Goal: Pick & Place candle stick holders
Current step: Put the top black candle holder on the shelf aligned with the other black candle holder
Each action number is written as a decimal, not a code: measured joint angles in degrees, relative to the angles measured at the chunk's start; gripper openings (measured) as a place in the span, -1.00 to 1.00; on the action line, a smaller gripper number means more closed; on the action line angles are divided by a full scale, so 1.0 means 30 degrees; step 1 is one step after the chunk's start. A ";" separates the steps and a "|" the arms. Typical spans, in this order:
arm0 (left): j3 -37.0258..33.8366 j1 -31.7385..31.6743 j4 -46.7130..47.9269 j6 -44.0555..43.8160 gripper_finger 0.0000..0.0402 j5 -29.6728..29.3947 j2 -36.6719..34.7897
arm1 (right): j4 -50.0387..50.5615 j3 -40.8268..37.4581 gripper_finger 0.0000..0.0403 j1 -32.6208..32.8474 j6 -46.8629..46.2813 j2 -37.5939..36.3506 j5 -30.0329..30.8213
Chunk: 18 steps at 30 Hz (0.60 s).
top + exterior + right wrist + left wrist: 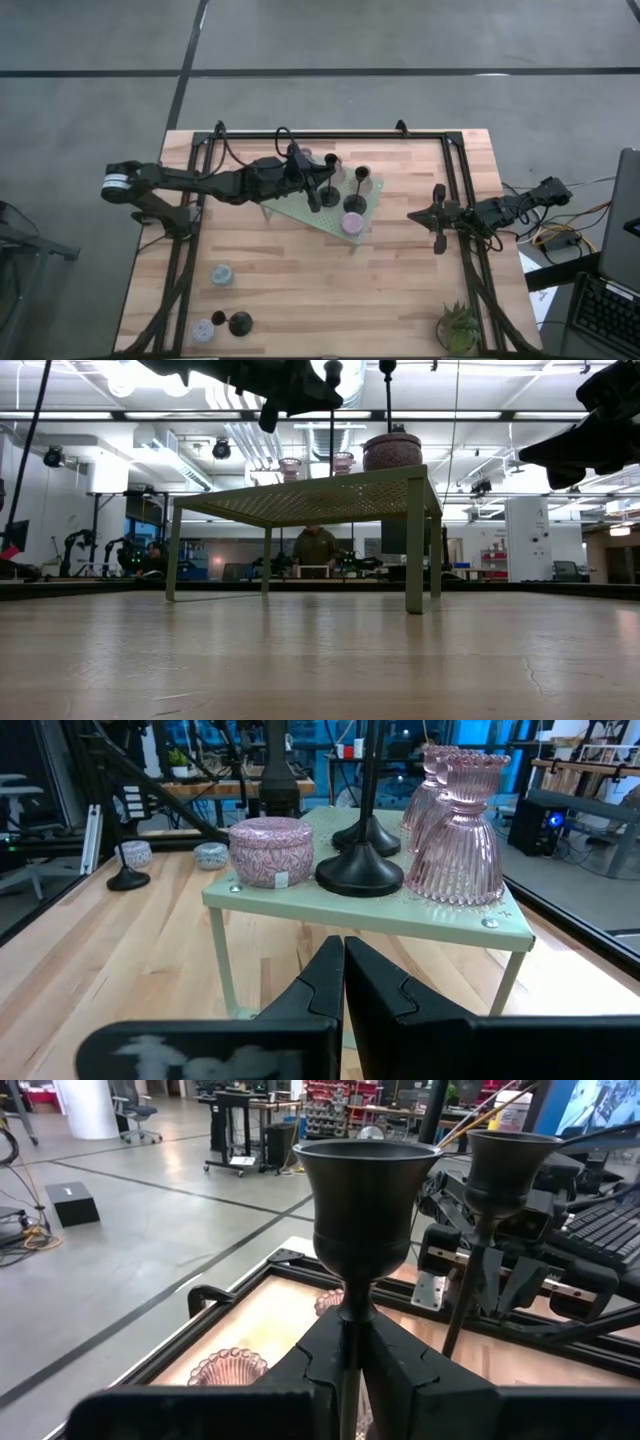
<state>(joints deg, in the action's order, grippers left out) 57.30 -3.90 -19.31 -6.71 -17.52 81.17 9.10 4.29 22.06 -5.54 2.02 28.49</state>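
My left gripper [345,1348] reaches level over the pale green stand [300,212] and is shut on a black slim-stemmed candle stick holder [364,1200]. A second black holder [508,1160] stands beside it. Three pink glass holders [455,830] and a squat lavender holder [270,850] rest with their bottoms on the stand's top. Two lavender holders [222,274] and a black one [240,323] stand on the table at the near left. My right gripper [343,970] waits shut at the table's right side, apart from everything. My left gripper pinches the black holder's slim stem [346,1302], just under the cup, between its two fingers. The fingers come level from the table's left and lie across the upright stem. They hide the base in the left wrist view; in the right wrist view both black bases [360,872] sit on the stand.
A spiky green plant [458,328] stands at the near right corner. A black frame [330,135] runs along the table's far and side edges. Bare wood lies between the stand and the near edge. A person [316,548] sits in the room beyond.
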 joint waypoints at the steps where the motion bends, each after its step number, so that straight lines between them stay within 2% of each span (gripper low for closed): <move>1: 0.0000 0.0000 -0.0031 0.0124 -0.84 0.0007 0.0036 | -0.0003 0.0000 -0.96 0.0000 0.0000 0.0000 0.0005; 18: -0.0066 0.0007 -0.0002 0.1152 -0.84 0.0007 0.0099 | -0.0001 0.0000 -0.96 0.0000 0.0000 0.0000 0.0000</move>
<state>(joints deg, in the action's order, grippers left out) 57.10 -3.88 -19.31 -3.25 -17.50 81.47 9.10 4.29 22.06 -5.54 2.02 28.49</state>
